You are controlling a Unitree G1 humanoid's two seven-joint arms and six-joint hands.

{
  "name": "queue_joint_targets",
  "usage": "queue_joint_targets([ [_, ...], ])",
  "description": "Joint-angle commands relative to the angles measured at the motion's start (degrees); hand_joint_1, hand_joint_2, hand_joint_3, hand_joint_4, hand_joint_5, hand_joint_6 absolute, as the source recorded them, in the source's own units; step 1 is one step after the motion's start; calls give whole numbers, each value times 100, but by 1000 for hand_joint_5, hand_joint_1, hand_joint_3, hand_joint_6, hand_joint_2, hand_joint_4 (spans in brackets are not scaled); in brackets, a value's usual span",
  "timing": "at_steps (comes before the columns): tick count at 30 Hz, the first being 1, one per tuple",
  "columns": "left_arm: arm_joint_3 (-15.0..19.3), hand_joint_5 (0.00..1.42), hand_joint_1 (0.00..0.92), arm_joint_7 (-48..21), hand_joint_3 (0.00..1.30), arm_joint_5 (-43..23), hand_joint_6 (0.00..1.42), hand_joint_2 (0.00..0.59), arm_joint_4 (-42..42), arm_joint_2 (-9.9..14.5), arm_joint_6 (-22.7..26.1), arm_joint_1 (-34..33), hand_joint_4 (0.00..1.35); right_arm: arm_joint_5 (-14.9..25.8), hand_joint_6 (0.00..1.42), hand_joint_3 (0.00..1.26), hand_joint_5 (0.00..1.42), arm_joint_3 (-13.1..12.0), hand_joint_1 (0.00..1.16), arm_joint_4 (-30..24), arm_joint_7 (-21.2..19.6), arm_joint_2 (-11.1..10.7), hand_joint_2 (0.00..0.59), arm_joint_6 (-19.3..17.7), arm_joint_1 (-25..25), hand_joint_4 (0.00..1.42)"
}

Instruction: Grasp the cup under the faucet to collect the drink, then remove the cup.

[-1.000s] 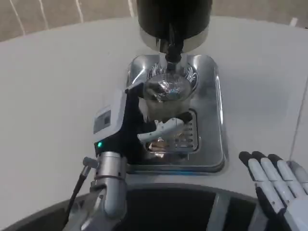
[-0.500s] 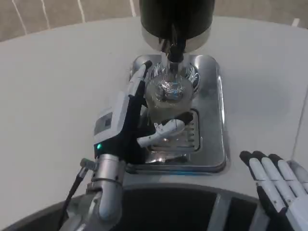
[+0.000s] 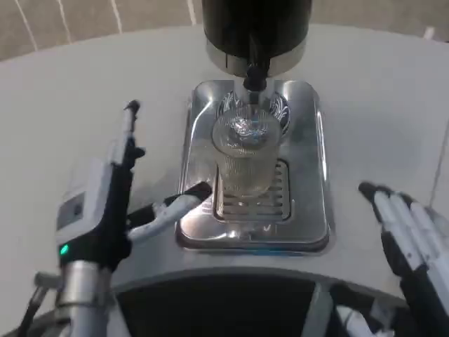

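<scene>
The left hand (image 3: 105,203) has let go of the cup (image 3: 245,156) and drawn back to the left since a moment ago; it now hangs over the white table (image 3: 84,91) beside the tray, its fingers spread apart and holding nothing. One fingertip reaches over the tray's left edge, and I cannot tell whether it touches the metal.

The cup, a single clear ribbed one, stands upright on the slotted grate (image 3: 263,200) of the drip tray (image 3: 317,203), right beneath the faucet (image 3: 254,76). Pale liquid shows inside it. Nothing grips it now. The faucet's black spout hangs just above the cup's mouth, so anything lifted straight up would meet it.

There is one dispenser (image 3: 256,28), dark and round with a silver band, rising behind the tray at the top. The tray is one shiny steel piece, with a patterned plate reflecting behind the cup.

The right hand (image 3: 410,242) hovers at the right, well apart from the tray, its fingers stretched out side by side and empty.
</scene>
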Motion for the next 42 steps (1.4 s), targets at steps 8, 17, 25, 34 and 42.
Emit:
queue_joint_targets([
  [8,321,134,253,-383,0,559,192,111,-2279,266,278,2133,0,607,0,0,0,86,445,121,532,87,472,725,-1124,0],
  [17,18,72,93,-425,0,1435,105,111,-2935,145,357,2818,0,1471,0,0,0,173,531,307,1195,168,470,1770,-2720,0],
  [25,-188,46,0,-422,0,1909,68,91,-3112,24,498,3050,0,2382,0,0,0,130,541,341,1380,183,468,2396,-3640,0],
  [34,-271,53,0,-363,0,2073,70,91,-3165,-52,487,3146,0,3024,0,0,0,239,626,518,1482,90,477,3104,-4702,0],
  [42,-244,7,0,-455,0,2240,43,75,-3251,-98,624,3161,0,3613,0,0,0,370,650,627,1368,248,461,3342,-5125,0],
])
